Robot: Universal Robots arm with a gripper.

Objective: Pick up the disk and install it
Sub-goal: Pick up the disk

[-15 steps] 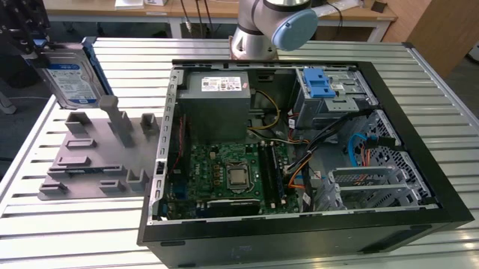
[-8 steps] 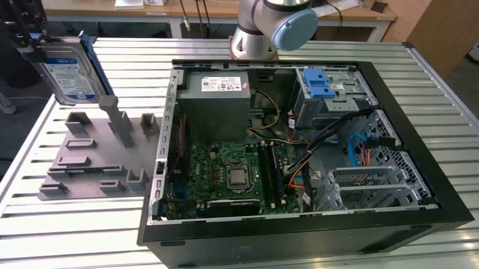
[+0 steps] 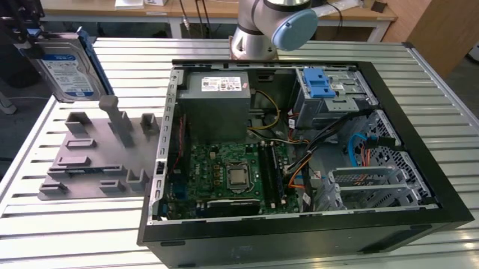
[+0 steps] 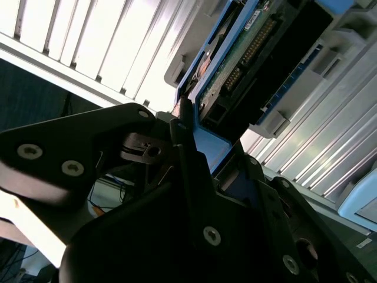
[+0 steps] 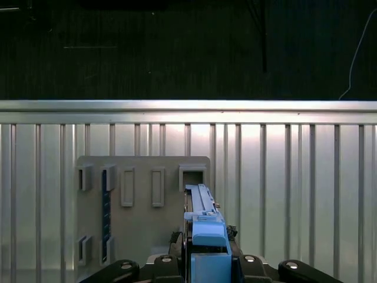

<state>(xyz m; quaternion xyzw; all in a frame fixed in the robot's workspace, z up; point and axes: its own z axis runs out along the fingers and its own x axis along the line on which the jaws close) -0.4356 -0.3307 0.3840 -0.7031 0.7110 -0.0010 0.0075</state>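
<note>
Claw: the gripper [image 3: 24, 32] was closed on the disk [image 3: 66, 70], its jaws pinching the blue rail along one edge
Disk: it hung upright in the air at the exterior view's left, label facing the camera, above and apart from the grey fixture [image 3: 97, 151], and well apart from the open computer case [image 3: 176, 89]
Step in hand: by my reading, the carry from fixture to case, with nothing yet seated
Doing it well: the hold is on a thin plastic rail, so the grip should stay firm and the disk should not swing; it should pass high over the fixture's posts and the case wall, and be lined up squarely with the silver cage [image 3: 329, 92] at the case's lower right
Exterior view's share: it gave the case, the cage and the gap between disk and case
First wrist view's share: it looked along the rail [image 5: 203, 227] at the fixture's vacated slot [image 5: 192, 177]
Second wrist view's share: it gave the circuit-board side [image 4: 235, 65] and a finger [image 4: 188, 153] bearing on the rail
</note>
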